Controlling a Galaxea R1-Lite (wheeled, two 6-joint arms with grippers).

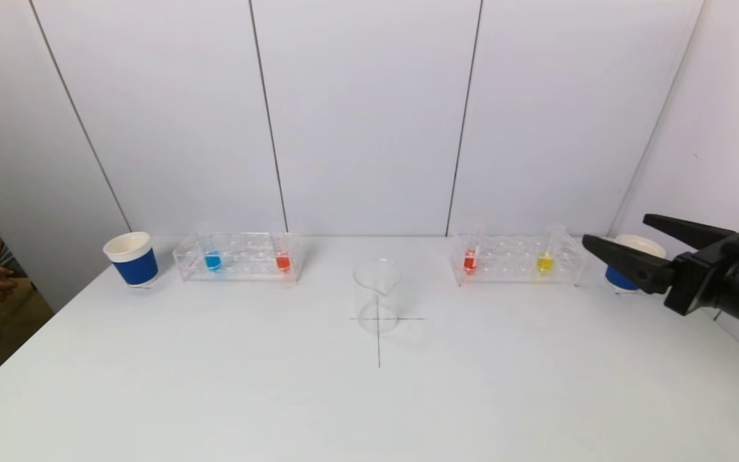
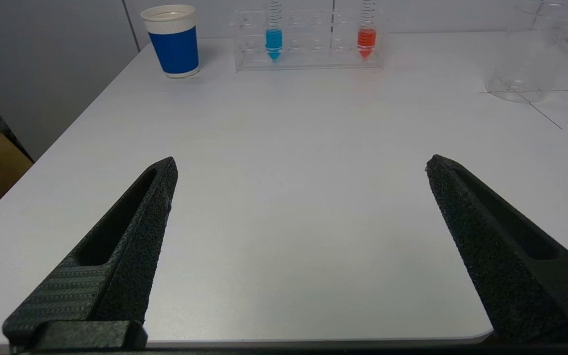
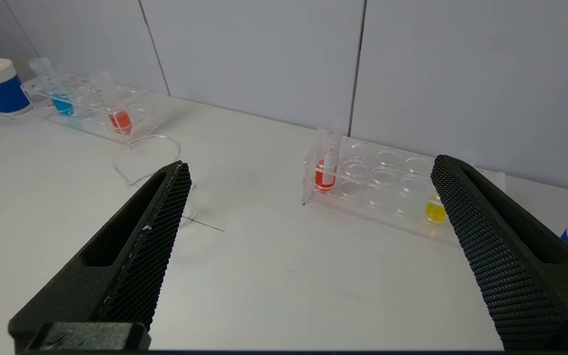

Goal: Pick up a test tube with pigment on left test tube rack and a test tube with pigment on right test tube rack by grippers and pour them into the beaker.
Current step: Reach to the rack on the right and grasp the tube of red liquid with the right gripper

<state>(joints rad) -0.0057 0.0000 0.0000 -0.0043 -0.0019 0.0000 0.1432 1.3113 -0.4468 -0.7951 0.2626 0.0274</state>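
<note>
A white table (image 1: 215,385) stands against pale grey wall panels (image 1: 369,115) split by dark vertical seams.

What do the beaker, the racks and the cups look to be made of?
Beaker: clear glass or plastic; the table cross shows through it. Left rack and right rack: clear, glossy, probably acrylic; the coloured liquids show through their walls. Left cup and right cup: matt, likely paper, white with a blue band.
</note>
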